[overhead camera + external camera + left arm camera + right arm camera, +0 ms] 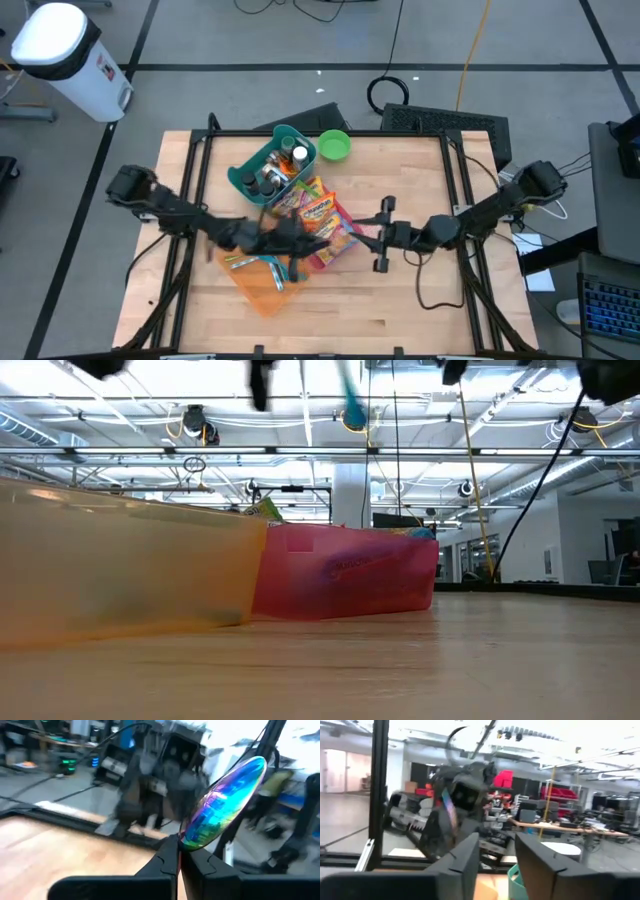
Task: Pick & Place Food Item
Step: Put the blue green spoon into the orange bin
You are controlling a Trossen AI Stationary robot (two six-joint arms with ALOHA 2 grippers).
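Iridescent foil pouch is pinched at its bottom edge by the closed left gripper, lifted over about the table centre; it looks light, crinkly and slippery, so grip the seam. Right gripper, around 3 o'clock, is parted and empty. Both wrist views show the grip; the high view hides it.

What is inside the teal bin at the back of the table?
The teal bin holds several small containers, one with a white cap. Their kinds cannot be told, and whatever lies beneath them is covered.
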